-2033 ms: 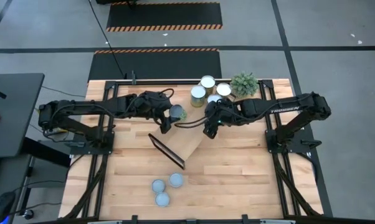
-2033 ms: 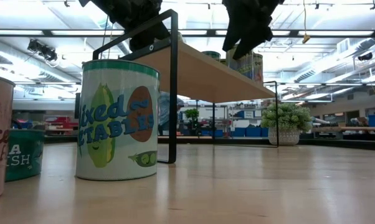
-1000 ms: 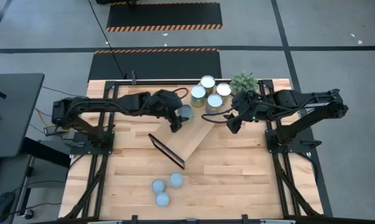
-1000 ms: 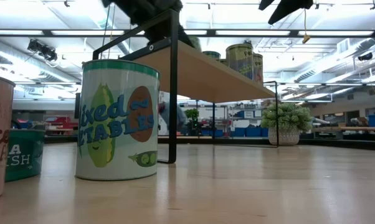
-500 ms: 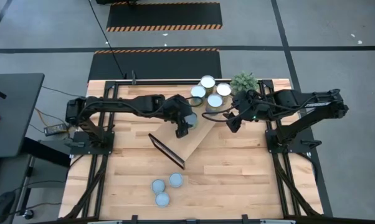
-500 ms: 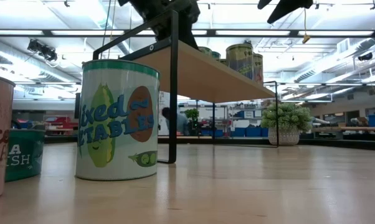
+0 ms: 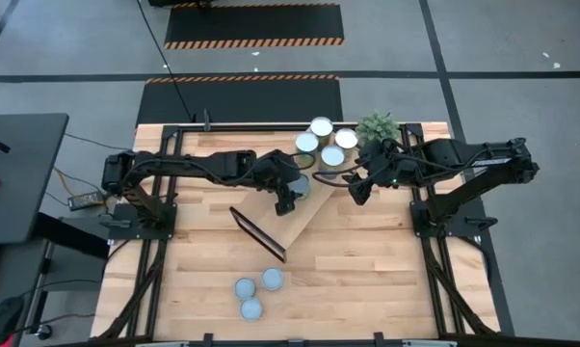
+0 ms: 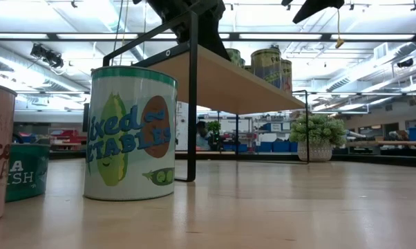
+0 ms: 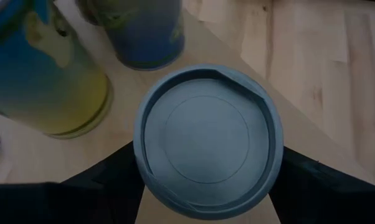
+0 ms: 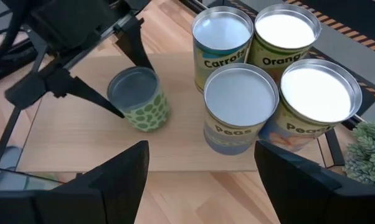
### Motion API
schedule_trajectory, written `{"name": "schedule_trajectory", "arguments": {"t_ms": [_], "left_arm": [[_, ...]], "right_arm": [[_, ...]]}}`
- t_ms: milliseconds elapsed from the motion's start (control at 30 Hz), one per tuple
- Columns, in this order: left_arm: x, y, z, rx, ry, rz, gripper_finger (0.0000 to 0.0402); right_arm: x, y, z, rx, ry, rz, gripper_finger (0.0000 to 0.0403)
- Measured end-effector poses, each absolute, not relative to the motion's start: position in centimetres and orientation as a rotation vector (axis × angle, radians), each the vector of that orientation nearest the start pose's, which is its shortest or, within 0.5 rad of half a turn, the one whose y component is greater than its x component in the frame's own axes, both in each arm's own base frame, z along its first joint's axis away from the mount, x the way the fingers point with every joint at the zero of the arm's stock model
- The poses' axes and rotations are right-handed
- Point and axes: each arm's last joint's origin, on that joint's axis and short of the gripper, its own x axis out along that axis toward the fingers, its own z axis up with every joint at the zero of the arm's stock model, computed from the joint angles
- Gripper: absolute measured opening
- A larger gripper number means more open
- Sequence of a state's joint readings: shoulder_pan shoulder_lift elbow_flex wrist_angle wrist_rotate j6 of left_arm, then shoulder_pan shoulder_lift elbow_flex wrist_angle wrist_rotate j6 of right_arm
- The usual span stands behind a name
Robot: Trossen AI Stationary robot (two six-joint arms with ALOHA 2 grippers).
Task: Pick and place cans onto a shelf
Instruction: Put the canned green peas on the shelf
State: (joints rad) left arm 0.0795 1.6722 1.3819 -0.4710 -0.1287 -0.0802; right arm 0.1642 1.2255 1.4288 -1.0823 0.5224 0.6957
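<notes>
Cans point(image 10: 271, 93) crowd shelf point(image 10: 100, 146) beside green-dotted can point(image 10: 139, 98); plant point(image 10: 368, 149) adjacent.

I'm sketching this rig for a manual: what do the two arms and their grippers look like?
Both arms are matte black, built of slim jointed segments on black frame mounts at the table's sides. A thin black cable loops near the left arm's wrist. The left gripper and right gripper each end in two dark, flat, tapering fingers.

A large robotics lab or workshop hall: a wooden counter point(image 7: 367, 270) stands on a grey concrete floor point(image 7: 521, 58) marked with black-and-orange hazard-striped mats point(image 7: 253, 24), under long rows of ceiling strip lights point(image 8: 374, 36), with blue storage bins point(image 8: 263, 146) and a person point(image 8: 202, 135) far behind.
</notes>
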Motion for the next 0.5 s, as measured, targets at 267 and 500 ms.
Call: {"name": "schedule_trajectory", "arguments": {"t_ms": [267, 500], "left_arm": [[36.73, 3.28, 28.73, -0.054, 0.75, 0.236, 0.0355], [36.26, 3.21, 29.61, -0.057, 0.725, 0.231, 0.0396]], "right_arm": [[21.8, 2.15, 38.94, 0.349, 0.66, -0.594, 0.0297], [21.8, 2.15, 38.94, 0.349, 0.66, -0.594, 0.0297]]}}
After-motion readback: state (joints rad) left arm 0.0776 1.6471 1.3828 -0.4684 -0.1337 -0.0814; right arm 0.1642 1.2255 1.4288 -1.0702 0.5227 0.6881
